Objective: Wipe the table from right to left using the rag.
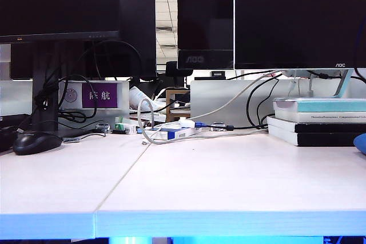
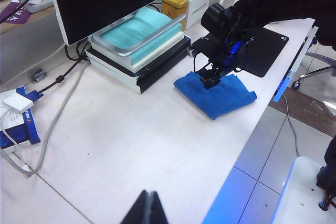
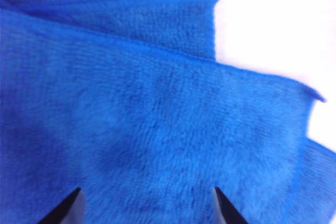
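The white table (image 1: pixel 229 181) lies bare across its middle, and the wipe from right to left looks not yet begun. The blue rag (image 2: pixel 216 94) sits folded near the table's right end, just beside a stack of books (image 2: pixel 139 51) under a monitor. The right pincer (image 3: pixel 147 205) hangs directly above it, tips spread wide over the cloth, nothing gripped. The left pincer (image 2: pixel 148 208) waits well apart over open tabletop, its tips pressed together and empty.
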